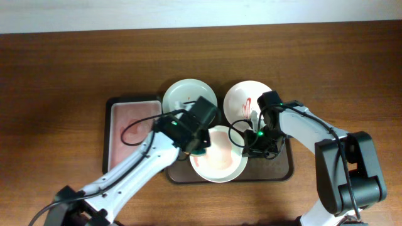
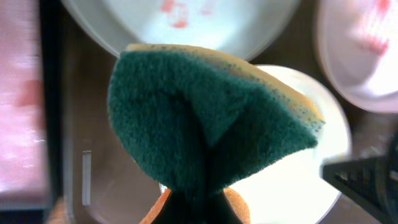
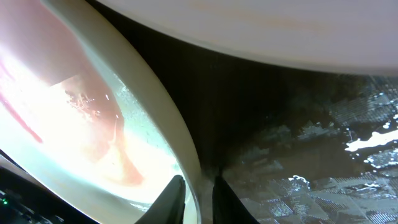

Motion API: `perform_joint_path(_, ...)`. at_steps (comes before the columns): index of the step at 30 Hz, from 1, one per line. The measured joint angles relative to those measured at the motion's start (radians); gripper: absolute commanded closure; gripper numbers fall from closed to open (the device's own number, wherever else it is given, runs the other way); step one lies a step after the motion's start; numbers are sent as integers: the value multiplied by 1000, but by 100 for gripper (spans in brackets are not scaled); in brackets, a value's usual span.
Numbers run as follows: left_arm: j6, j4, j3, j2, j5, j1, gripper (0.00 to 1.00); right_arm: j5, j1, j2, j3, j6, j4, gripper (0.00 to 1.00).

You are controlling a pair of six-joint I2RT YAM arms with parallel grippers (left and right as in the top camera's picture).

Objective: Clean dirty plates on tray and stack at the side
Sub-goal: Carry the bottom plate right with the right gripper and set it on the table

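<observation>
Three white round plates lie on the dark tray (image 1: 276, 173). The front plate (image 1: 220, 164) carries a pink smear. The back left plate (image 1: 183, 95) and back right plate (image 1: 240, 99) have red stains. My left gripper (image 1: 200, 147) is shut on a green and yellow sponge (image 2: 205, 112) over the front plate's left rim. My right gripper (image 1: 250, 149) is partly open around the front plate's right rim (image 3: 186, 158), one finger inside, one outside.
A pink rectangular tray or board (image 1: 129, 135) lies to the left of the dark tray. The brown wooden table (image 1: 56, 81) surrounds it. My two arms cross the front half of the table.
</observation>
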Motion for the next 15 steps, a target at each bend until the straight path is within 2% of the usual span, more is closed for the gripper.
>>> perform_joint_path(2, 9, -20, 0, 0, -3, 49, 100, 1, 0, 0, 0, -2, 0, 96)
perform_joint_path(8, 50, -20, 0, 0, 3, 150, 100, 11, 0, 0, 0, -4, -4, 96)
perform_joint_path(15, 291, -36, 0, 0, 132, 323, 100, 18, 0, -25, 0, -51, -65, 96)
